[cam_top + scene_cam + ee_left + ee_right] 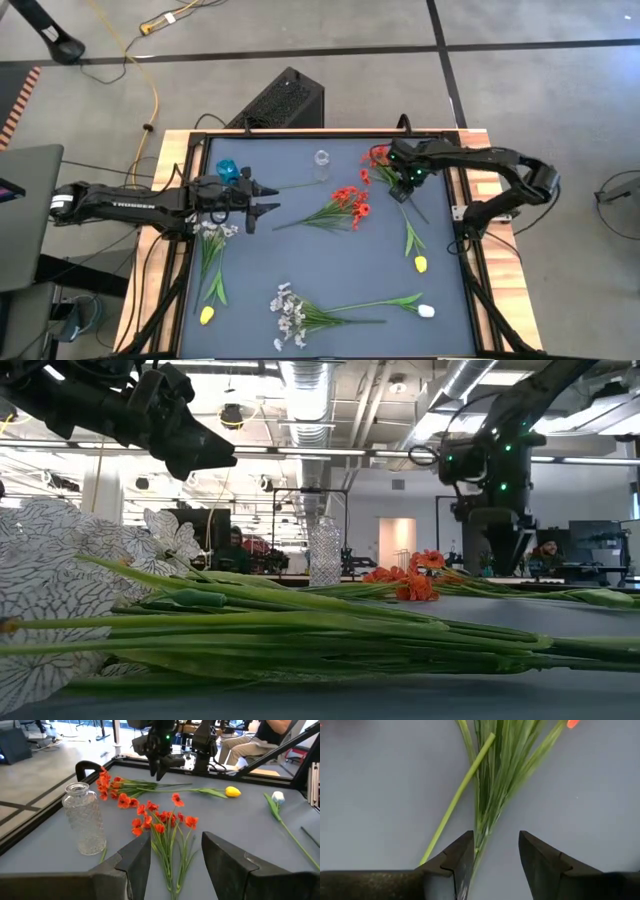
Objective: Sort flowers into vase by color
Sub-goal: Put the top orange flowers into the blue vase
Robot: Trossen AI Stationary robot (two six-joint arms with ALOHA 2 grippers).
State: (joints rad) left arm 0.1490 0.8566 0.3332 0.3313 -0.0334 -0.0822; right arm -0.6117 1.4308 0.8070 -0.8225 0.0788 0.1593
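1. where the table's left side begins, the left gripper hangs above the mat with its jaws spread and empty; a red blossom bunch lies just ahead of it toward the middle.
2. beside that gripper sits a blue object, and a white spray with a yellow tulip lies below it.
3. a clear glass vase stands at the far edge, empty.
4. along the near edge lie a larger white spray and a white tulip.
5. at the right, the right gripper is low over a second red bunch, jaws parted either side of its green stems, not clamped.
6. another yellow tulip lies nearby.
7. grey tiled floor surrounds the table; a seated person shows beyond.
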